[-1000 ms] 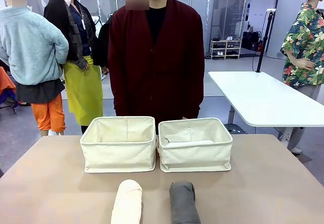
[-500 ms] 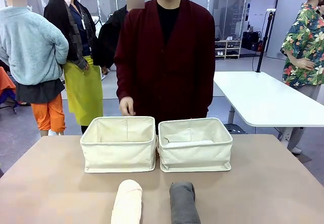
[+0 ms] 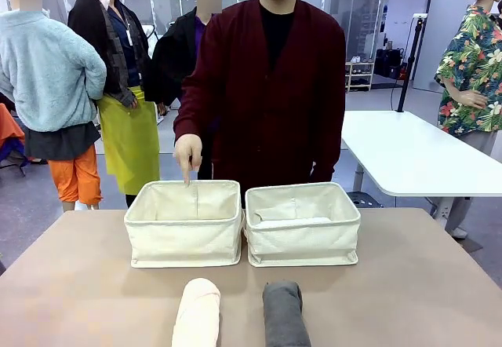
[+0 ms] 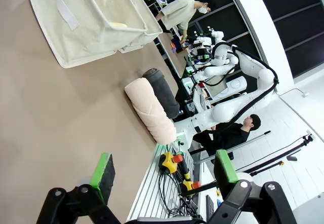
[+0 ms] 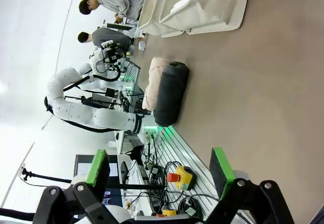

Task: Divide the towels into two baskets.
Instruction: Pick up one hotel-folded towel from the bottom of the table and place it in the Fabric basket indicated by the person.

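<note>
Left gripper (image 4: pixel 163 169): green-padded fingers apart, nothing between them. Right gripper (image 5: pixel 159 166): fingers likewise spread and empty.

Beyond the left fingertips lies the cream towel (image 4: pixel 150 111), a soft rolled cloth cylinder, with the dark grey towel (image 4: pixel 161 93) just beside it on its far side. Seen from the right fingertips, the grey roll is the nearer.

Their long axes are parallel, one end of each pointing toward the baskets (image 3: pixel 186 233), two soft-walled rectangular canvas bins farther out. A person's hand (image 3: pixel 187 152) points one finger down at the left bin's far rim.
</note>
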Motion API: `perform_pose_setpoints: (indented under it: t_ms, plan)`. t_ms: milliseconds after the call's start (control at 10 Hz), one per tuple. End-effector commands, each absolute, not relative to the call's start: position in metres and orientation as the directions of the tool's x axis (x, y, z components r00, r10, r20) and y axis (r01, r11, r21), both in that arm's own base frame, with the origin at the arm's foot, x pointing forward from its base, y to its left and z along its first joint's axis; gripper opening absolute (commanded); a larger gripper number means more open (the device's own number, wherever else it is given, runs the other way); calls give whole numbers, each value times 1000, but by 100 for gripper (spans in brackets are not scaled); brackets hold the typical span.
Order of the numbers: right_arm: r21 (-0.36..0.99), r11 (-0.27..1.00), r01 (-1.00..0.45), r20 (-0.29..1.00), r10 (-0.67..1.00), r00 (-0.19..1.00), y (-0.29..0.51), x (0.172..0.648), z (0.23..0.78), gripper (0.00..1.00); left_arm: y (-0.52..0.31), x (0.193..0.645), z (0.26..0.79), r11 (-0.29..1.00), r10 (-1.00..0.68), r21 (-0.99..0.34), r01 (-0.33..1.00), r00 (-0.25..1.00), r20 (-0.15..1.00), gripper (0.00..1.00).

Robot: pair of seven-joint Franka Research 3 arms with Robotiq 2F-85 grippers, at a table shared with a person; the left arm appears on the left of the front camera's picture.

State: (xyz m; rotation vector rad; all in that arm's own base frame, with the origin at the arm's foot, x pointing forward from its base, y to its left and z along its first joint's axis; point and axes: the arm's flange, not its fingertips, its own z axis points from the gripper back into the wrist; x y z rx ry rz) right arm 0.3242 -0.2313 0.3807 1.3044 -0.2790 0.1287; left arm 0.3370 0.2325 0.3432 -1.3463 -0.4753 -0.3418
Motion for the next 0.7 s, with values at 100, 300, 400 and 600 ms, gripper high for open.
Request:
perform_pose_setpoints:
  t_ms: [100, 300, 400, 600]
  plan:
    - [927, 278, -252, 277, -53, 959, -230, 321, 383, 100, 233, 332, 344, 200, 31, -842, 501, 856, 516, 100]
    - [927, 278, -252, 277, -53, 959, -230, 321, 383, 100, 233, 332, 344, 200, 31, -842, 501, 856, 516, 100]
    - [927, 278, -252, 277, -53, 959, -230, 321, 383, 100, 233, 332, 344, 200, 31, -842, 501, 856, 516, 100]
    - [927, 278, -252, 277, -53, 959, -230, 321, 383, 100, 233, 337, 343, 197, 35, -845, 498, 857, 514, 100]
